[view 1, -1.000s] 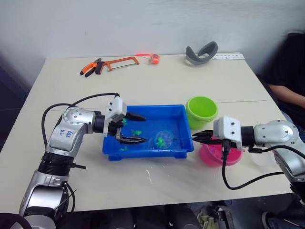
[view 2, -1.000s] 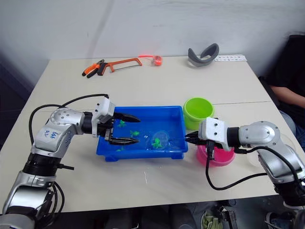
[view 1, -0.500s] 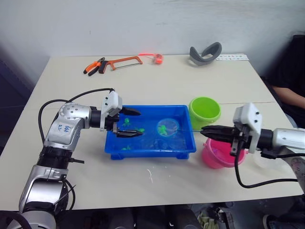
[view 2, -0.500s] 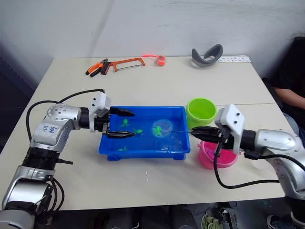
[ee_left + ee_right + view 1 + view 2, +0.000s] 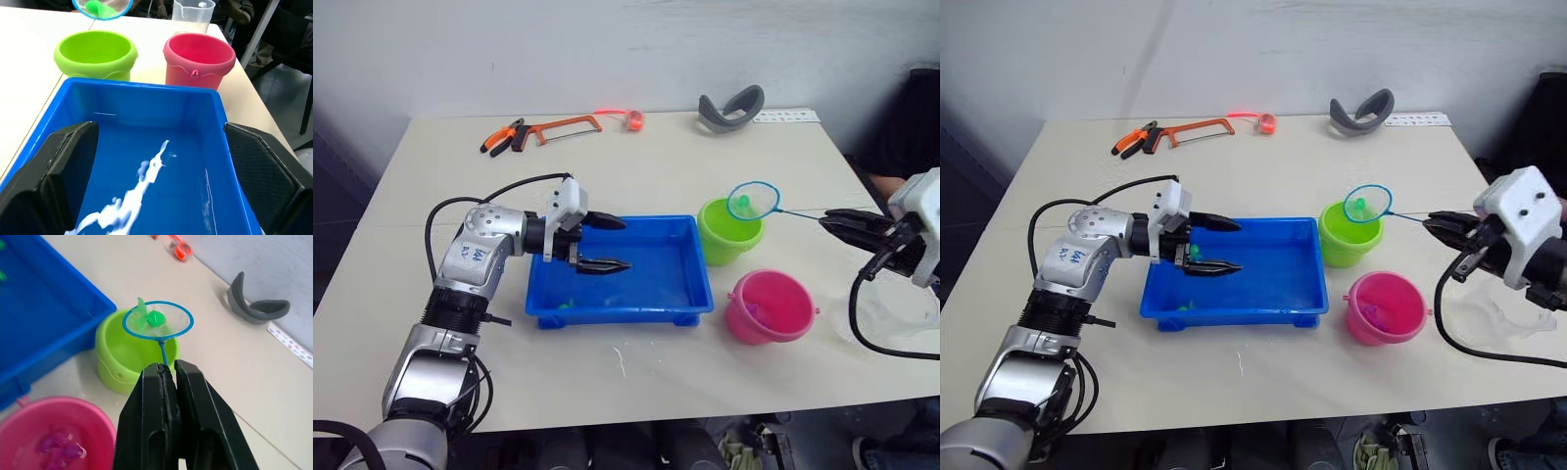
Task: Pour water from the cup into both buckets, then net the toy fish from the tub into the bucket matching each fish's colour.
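Net (image 5: 157,320), its handle pinched in the right gripper (image 5: 166,374), hovers over the green bucket (image 5: 126,357); a tilt could drop the green fish (image 5: 149,319) outside, while the left gripper (image 5: 607,243) waits spread.

You will find little that reads here. On the left arm's silver forearm shell (image 5: 473,262) there is blue handwritten marking, but you cannot make out its characters. Near the table's far right corner lies a white ruler-like strip (image 5: 785,116) with fine printed marks, too small for you to read. Nothing else carries legible text, labels or numbers.
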Motion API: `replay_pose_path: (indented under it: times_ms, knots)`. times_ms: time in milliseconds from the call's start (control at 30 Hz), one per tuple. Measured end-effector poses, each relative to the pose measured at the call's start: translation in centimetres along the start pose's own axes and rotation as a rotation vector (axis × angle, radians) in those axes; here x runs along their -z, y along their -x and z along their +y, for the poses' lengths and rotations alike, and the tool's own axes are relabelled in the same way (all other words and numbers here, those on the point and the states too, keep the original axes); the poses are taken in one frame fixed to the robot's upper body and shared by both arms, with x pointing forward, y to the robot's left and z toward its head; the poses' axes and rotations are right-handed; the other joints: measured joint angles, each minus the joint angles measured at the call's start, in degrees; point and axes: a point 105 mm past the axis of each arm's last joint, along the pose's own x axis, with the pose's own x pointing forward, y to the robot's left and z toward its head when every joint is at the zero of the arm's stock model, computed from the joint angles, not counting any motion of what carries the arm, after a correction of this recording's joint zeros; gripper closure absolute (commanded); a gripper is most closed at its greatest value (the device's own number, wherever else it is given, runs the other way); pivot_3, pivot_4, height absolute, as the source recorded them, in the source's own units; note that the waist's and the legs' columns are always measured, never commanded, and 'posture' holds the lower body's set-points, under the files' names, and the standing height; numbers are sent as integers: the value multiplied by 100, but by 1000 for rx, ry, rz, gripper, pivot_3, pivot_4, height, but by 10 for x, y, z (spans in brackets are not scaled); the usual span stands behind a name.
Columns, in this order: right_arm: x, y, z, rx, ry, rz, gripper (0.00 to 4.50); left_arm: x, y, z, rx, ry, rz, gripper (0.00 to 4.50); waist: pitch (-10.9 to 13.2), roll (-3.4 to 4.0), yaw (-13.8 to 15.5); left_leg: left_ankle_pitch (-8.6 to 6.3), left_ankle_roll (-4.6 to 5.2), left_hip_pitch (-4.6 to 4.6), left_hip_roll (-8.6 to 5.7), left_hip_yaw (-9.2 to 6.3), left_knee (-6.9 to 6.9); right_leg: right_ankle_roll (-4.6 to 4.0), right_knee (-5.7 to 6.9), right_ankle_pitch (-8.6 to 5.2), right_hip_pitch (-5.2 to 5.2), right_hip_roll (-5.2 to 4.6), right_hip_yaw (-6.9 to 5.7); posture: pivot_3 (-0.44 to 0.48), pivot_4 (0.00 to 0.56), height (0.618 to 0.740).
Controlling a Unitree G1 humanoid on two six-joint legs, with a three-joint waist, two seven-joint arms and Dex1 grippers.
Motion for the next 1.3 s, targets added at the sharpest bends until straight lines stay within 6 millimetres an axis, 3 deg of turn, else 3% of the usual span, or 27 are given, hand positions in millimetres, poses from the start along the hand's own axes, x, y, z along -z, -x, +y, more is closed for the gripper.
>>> replay_pose_path:
  times_ms: [133,233,300,467,600,833,867,933,1000,1100,1200,1300]
  knots:
    - [8,-9,-5,21,341,72,4500,0,0,-1,7,-2,0,52,0,0,1,-1,1,-2,-8,7,1,2,-2,0,-4,-1,2,0,150,740]
    - [10,-17,0,-29,827,99,4500,0,1,-1,7,-3,1,52,0,0,-3,0,0,-2,-5,15,-3,2,1,0,-15,-1,8,0,150,740]
    - [12,-19,1,-58,1016,100,4500,0,1,-1,6,-3,2,52,0,0,-7,1,-1,-2,-2,20,-2,2,3,0,-19,-1,9,0,150,740]
    - [11,-20,6,-102,1326,32,4500,0,2,0,1,-5,5,52,0,0,-12,3,-5,-1,4,34,-2,1,12,0,-29,-1,16,0,150,740]
    - [10,-20,5,-99,1361,-2,4500,0,6,1,-11,-7,11,52,0,0,-17,4,-6,2,6,49,1,1,17,0,-28,-1,19,0,150,740]
    - [3,-15,0,-77,1272,-38,4500,13,22,2,-58,23,54,52,0,1,-28,4,-6,5,9,54,2,1,21,0,-26,0,21,0,150,740]
    - [0,-17,-1,-54,1178,-54,4500,14,25,3,-67,22,61,52,0,0,-29,4,-6,5,9,54,2,1,21,0,-26,0,20,0,150,740]
    - [-23,-26,1,25,739,-195,4500,16,41,7,-120,23,89,52,2,-6,-80,4,-7,10,19,37,4,1,26,1,-20,5,23,0,150,740]
    - [-34,-36,16,-53,420,-267,4500,20,56,8,-166,27,113,52,1,-2,-90,4,-7,10,21,30,4,0,30,0,-21,-4,19,0,150,740]
    - [-43,-43,30,-143,206,-298,4500,30,68,3,-203,64,145,52,1,-2,-84,4,-7,5,22,25,3,-1,28,0,-22,-19,14,0,150,740]
    - [-56,-52,58,-306,-43,-335,4500,41,86,-6,-266,116,186,52,2,-6,-70,-1,-8,-2,27,19,4,-2,22,-1,-23,-30,8,0,150,740]
    - [-58,-60,84,-451,-165,-315,4500,44,99,-17,-300,133,217,52,2,-6,-62,-3,-7,-5,26,18,0,-5,19,-2,-27,-33,6,0,150,740]
